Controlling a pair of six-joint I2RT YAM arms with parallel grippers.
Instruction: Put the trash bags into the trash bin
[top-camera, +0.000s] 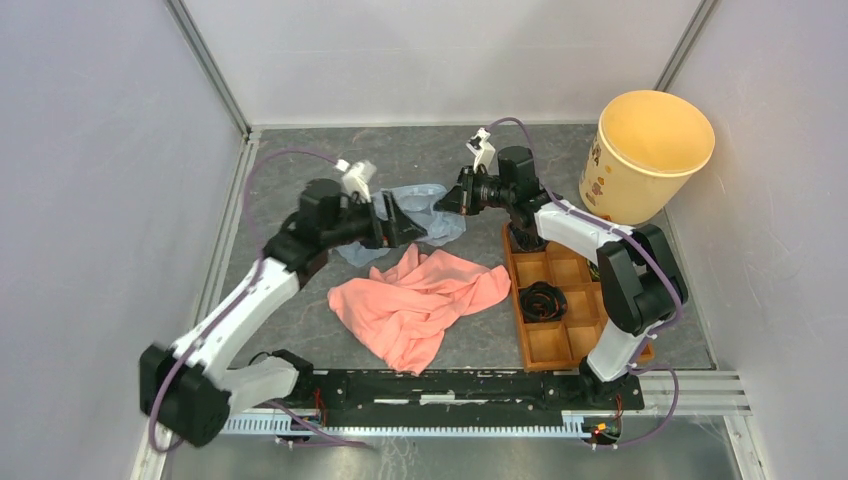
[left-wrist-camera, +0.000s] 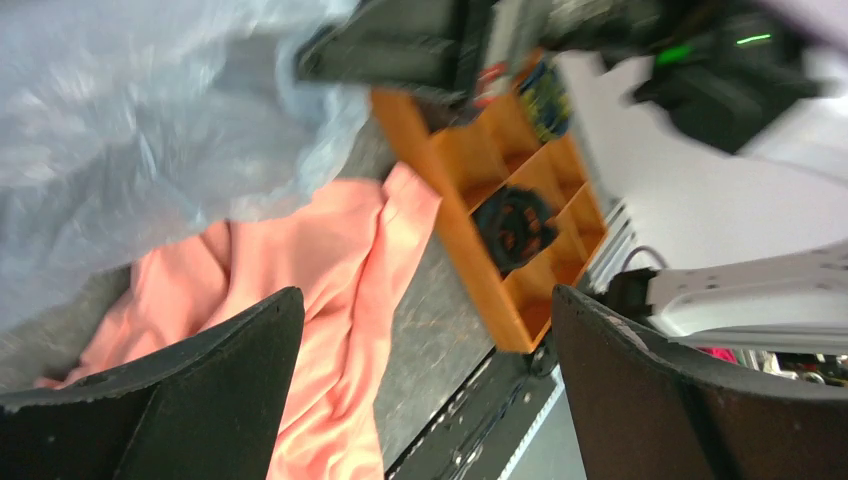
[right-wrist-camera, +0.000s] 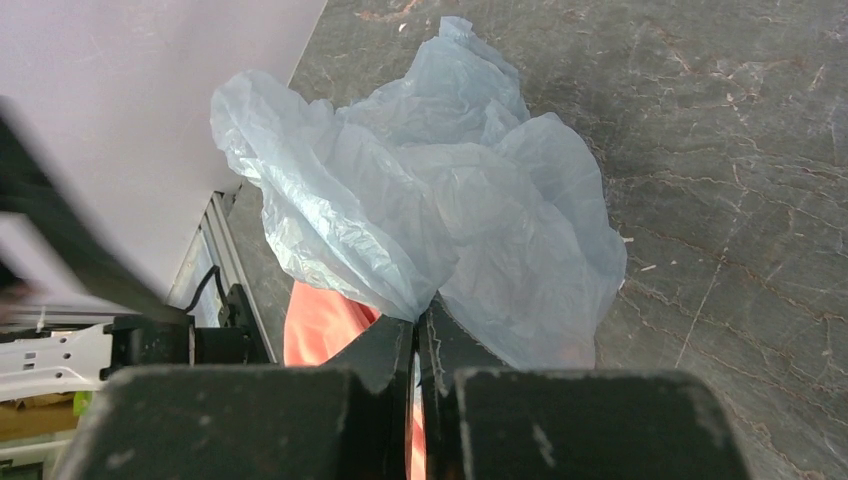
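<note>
You have the right pincer (right-wrist-camera: 415, 325) closed to a narrow slit, nipping a fold of the pale blue trash bag (right-wrist-camera: 430, 220) at its near edge. In the right wrist view the thin film bunches upward from the fingertips and fills the centre of the frame. In the top view that pincer (top-camera: 450, 200) sits just right of centre in the upper half, touching the blue bag (top-camera: 425, 210), which hangs crumpled above the grey table (top-camera: 490, 330).

Your left pincer (top-camera: 395, 225) is on the bag's other side, right beside it. In the left wrist view it (left-wrist-camera: 425, 300) stands wide, with nothing between the two dark fingers (left-wrist-camera: 230, 350). The blue bag (left-wrist-camera: 120, 130) fills the upper left of that frame.

The salmon-pink bag (top-camera: 420, 300) lies spread in the middle of the top view, below the blue one and touching it. You see it again at lower left in the left wrist view (left-wrist-camera: 330, 270).

The trash bin (top-camera: 650, 150) stands upright at the upper right of the top view, by the right wall. It is well apart from both bags.

Below the bin lies the wooden tray (top-camera: 560, 345), with a black round object (top-camera: 543, 300) in one middle compartment.
</note>
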